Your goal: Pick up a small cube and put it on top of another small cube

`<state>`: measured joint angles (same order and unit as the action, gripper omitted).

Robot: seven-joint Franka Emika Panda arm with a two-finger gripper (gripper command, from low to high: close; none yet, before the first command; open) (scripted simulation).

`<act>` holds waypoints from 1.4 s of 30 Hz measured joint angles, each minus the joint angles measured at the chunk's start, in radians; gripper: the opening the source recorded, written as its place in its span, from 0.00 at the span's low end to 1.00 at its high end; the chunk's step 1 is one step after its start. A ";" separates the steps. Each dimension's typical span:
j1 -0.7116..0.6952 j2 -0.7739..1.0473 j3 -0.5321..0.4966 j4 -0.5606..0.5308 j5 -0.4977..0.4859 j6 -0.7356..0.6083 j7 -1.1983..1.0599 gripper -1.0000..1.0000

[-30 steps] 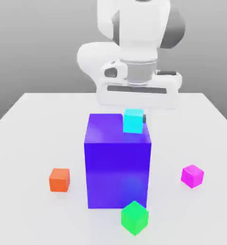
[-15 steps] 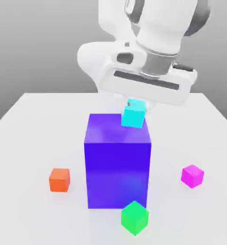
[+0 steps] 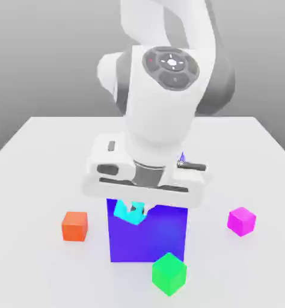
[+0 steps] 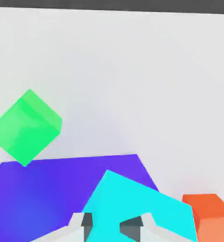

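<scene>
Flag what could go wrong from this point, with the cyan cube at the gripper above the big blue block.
1. The small cyan cube sits tilted at the gripper, near the front edge of the large blue block; a skewed hold may let it slip or land crooked.
2. The small green cube lies on the white table just in front of the block, where a dropped cube could knock it.
3. The small orange cube and small magenta cube sit apart from the block, so stacking needs a carry.

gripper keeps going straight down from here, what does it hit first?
Most likely the cyan cube, tilted right at the gripper tips, jaws nearly shut. Directly beneath sits the big blue block. Whether the cube is gripped or loose, I can't tell.
</scene>
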<state>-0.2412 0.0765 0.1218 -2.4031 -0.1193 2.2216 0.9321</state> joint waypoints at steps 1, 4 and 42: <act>-0.026 0.010 -0.013 -0.014 0.016 0.043 -0.001 0.00; -0.089 0.040 -0.057 -0.057 0.062 0.173 -0.002 0.00; 0.019 0.073 0.125 -0.176 0.097 0.461 -0.034 1.00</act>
<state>-0.2222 0.1495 0.2468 -2.5787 -0.0220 2.6827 0.8977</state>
